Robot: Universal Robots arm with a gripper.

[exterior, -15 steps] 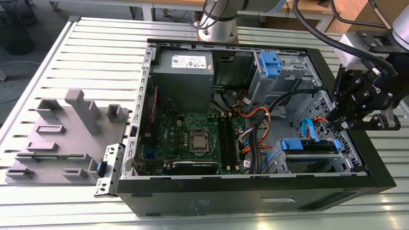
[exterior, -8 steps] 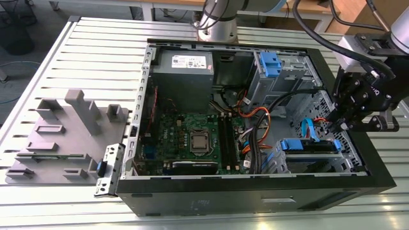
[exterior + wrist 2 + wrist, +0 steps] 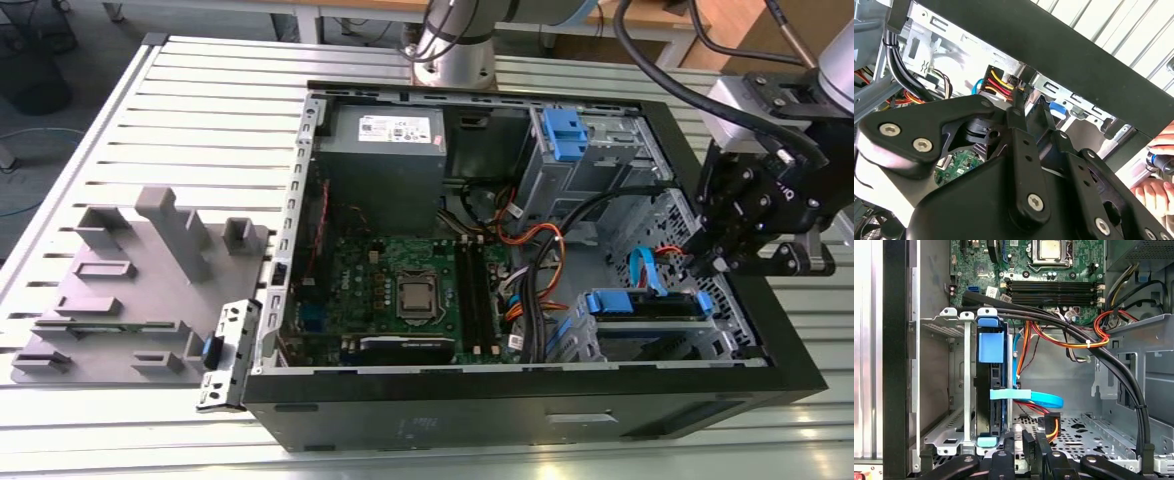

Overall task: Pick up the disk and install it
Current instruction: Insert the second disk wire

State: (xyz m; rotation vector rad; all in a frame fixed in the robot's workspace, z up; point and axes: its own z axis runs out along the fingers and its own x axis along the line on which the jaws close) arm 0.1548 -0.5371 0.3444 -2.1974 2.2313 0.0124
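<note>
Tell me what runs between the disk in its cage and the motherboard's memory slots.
A bundle of black cables crosses the stretch between the disk and the memory slots. This shows in the first wrist view.

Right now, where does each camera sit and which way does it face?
Exterior view: above, looking down into the computer case; arm and gripper at the exterior view's right.
First wrist view: on the wrist, looking past the gripper at the disk in its cage.
Second wrist view: on the wrist, looking across the gripper's black links at the case wall and a person's hand.
Shared: exterior and first wrist views show the motherboard.
</note>
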